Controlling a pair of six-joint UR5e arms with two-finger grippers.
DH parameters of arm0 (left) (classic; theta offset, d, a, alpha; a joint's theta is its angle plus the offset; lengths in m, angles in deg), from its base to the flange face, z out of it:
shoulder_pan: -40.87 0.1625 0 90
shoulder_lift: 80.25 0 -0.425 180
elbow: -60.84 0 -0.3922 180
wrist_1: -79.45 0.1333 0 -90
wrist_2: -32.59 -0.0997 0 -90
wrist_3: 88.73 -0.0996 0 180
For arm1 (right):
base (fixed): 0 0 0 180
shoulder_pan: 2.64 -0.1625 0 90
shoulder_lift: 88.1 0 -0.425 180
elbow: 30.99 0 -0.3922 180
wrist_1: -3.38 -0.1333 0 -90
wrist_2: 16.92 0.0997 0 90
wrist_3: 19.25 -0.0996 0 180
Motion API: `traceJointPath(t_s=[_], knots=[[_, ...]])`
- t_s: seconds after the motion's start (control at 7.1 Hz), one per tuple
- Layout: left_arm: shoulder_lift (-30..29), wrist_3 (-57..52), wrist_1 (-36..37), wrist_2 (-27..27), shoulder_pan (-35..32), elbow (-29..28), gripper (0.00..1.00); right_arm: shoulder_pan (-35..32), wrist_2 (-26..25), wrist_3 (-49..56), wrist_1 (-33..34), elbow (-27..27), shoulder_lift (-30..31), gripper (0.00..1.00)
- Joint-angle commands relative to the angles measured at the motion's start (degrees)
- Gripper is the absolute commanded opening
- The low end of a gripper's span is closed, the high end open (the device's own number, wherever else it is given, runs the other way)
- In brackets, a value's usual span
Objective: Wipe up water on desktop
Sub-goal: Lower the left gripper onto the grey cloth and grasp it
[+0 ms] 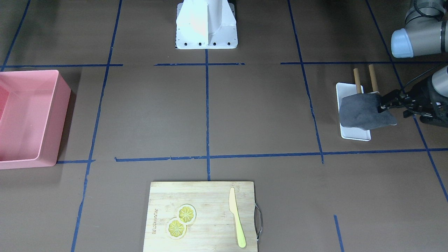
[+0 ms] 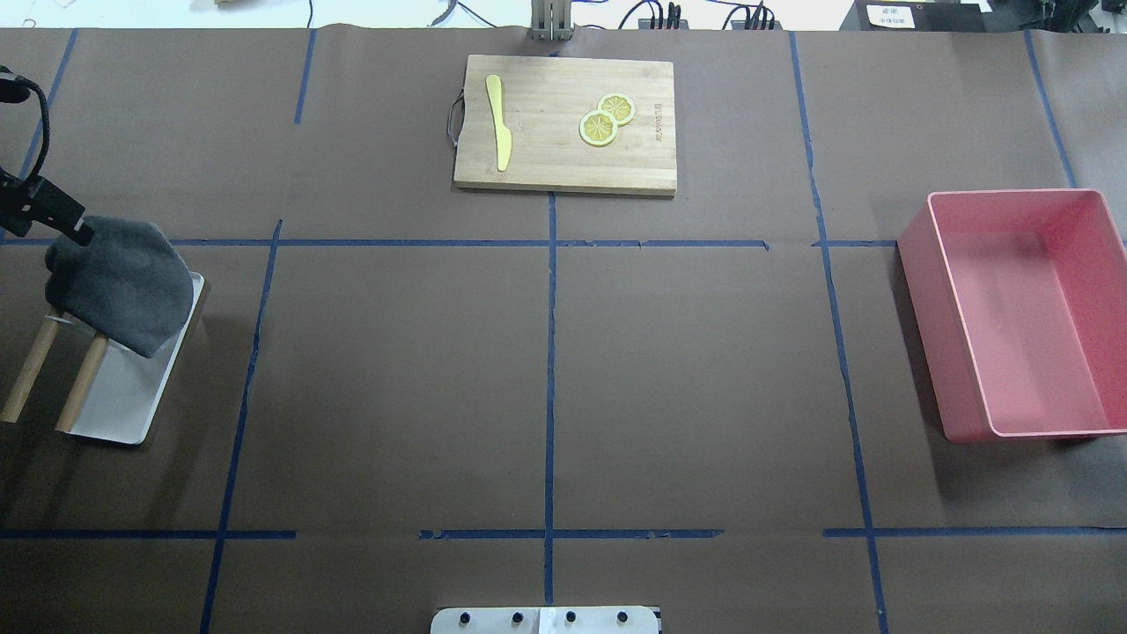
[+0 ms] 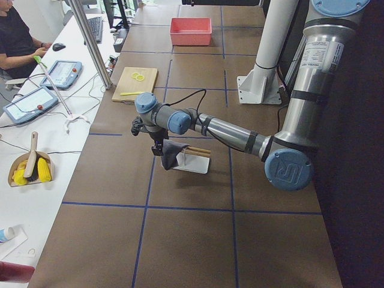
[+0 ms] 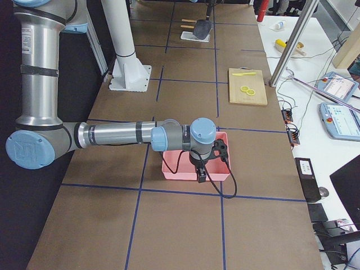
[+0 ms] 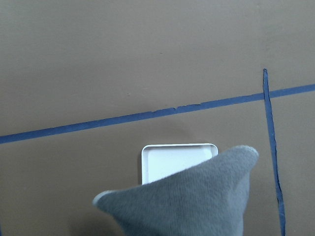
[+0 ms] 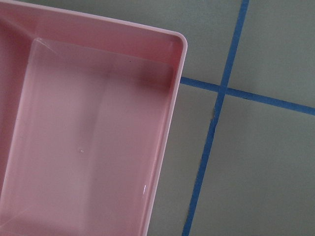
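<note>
Overhead exterior view shows the desktop [image 2: 396, 379] as a big brown top with blue tape lines, and it fills almost the whole picture. At its left end a gray cloth [image 2: 119, 286] hangs over the far end of a white tray [image 2: 123, 401] and over the tips of two wooden sticks [image 2: 79, 383]. The left gripper [image 1: 384, 101] is just starting to close at one edge of the cloth, and the rest droops down. It is hard to tell if the cloth touches the tray.

At the far middle lies a wooden cutting board [image 2: 563, 167] with a yellow knife [image 2: 499, 119] and two lemon slices [image 2: 606, 119] on it. At the right end sits a pink bin [image 2: 920, 291]. The right gripper [image 4: 200, 173] is out of this view. This view cannot show if it is wide or closed.
</note>
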Motion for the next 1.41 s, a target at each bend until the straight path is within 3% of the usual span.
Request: traceJointPath(t_s=[0.0, 0.28, 0.42, 0.56, 0.85, 1.27], knots=[[-0.2, 1.2, -0.5, 0.0, 1.1, -0.5, 0.76, 0.1, 0.0, 0.0, 0.0, -0.1, 0.0, 1.0], [-0.7, 1.3, -0.4, 0.0, 1.1, -0.3, 0.3, 0.2, 0.1, 0.0, 0.0, -0.2, 0.0, 1.0], [-0.7, 1.3, -0.4, 0.0, 1.1, -0.3, 0.13, 0.2, 0.1, 0.0, 0.0, -0.2, 0.0, 1.0], [-0.9, 1.4, -0.4, 0.0, 1.1, 0.4, 0.04, 0.2, 0.1, 0.0, 0.0, -0.2, 0.0, 1.0], [-1.1, 2.3, -0.4, 0.0, 1.1, 0.4, 0.0, 0.4, 0.1, 0.0, 0.0, -1.0, -0.1, 1.0], [-4.8, 13.2, 0.4, 0.2, 1.1, 7.0, 0.0, 0.5, 1.1, 0.0, -0.1, -0.8, -0.8, 1.0]])
